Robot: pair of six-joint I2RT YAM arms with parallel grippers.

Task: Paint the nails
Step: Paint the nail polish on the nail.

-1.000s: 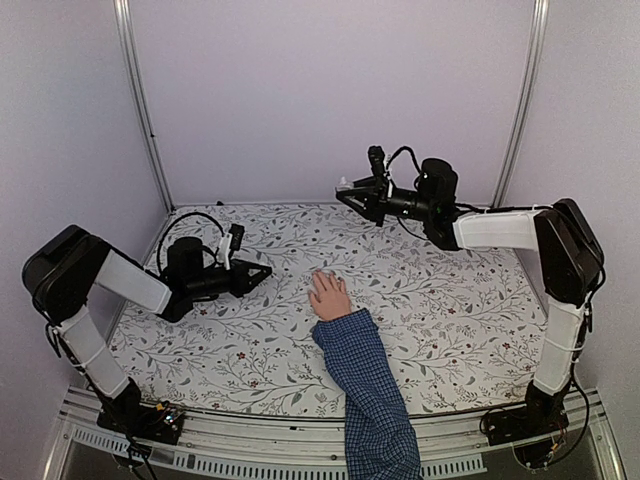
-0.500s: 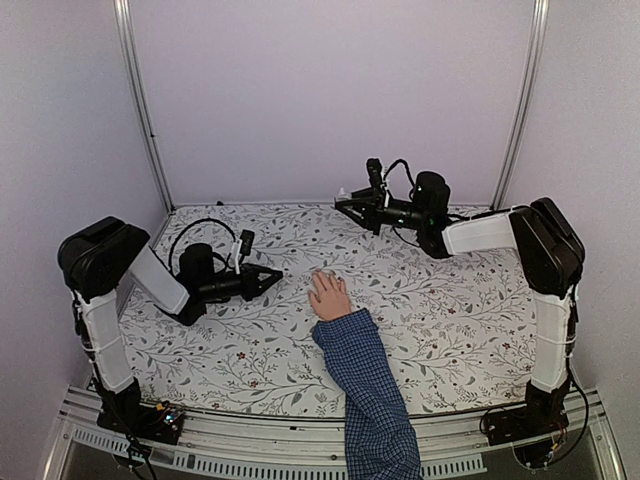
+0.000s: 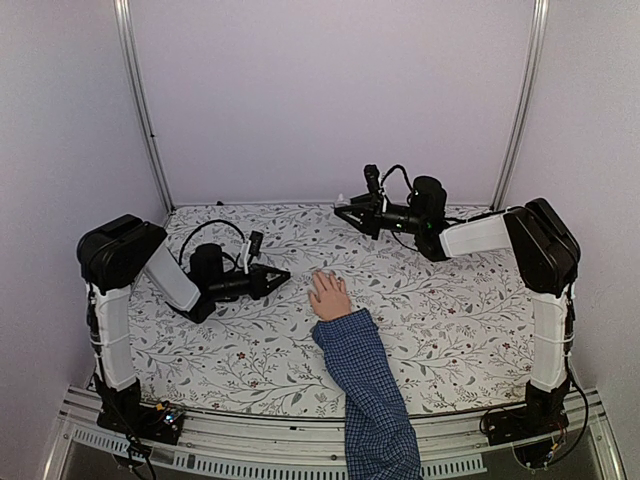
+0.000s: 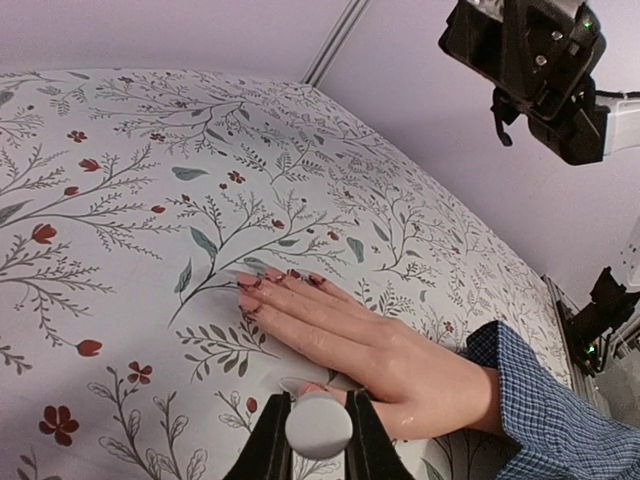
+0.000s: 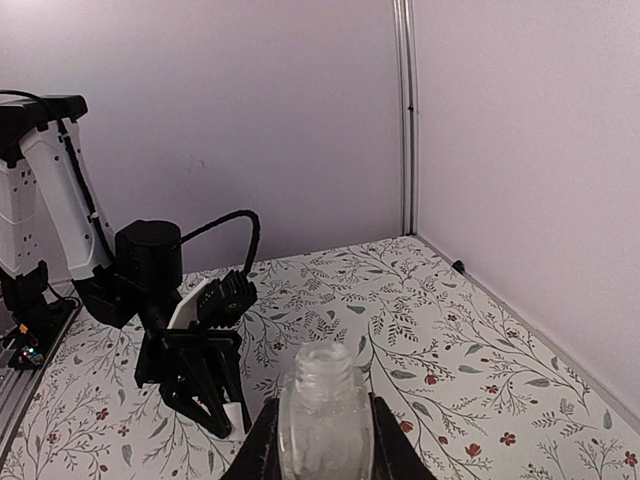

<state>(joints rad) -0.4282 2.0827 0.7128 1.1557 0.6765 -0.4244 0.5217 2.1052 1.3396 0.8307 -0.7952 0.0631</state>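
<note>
From above, the small pale hand (image 3: pixel 328 296) lay flat, palm down, near the middle of the flower-printed table (image 3: pixel 450 310). Its fingers pointed toward the far wall, and its blue checked sleeve (image 3: pixel 368 390) ran back to the near edge. The nails were too small to make out in this view. The left gripper (image 3: pixel 284 275) sat low over the cloth just beside the hand, tips turned toward it but apart from it. The right gripper (image 3: pixel 344 209) hung above the far part of the table, beyond the hand and well apart from it.

The left wrist camera looked low along the cloth at the hand from the side. The nails (image 4: pixel 262 284) sat at the fingertips among the printed leaves — they showed dark reddish against the pale skin. At the bottom edge the gripper's two fingers (image 4: pixel 270 452) were drawn close together onto a small pale round piece (image 4: pixel 318 424). The piece stood just in front of the near edge of the hand; whether it touched the skin could not be told. The right arm's wrist hung in the upper right corner of this view.

In the right wrist camera, that gripper's fingers (image 5: pixel 262 448) were closed tight about a clear bottle (image 5: pixel 324 405), held upright with its neck open at the top. Beyond it the left arm (image 5: pixel 60 200) reached low over the flowered cloth — a small white bit showed at its gripper's tips
</note>
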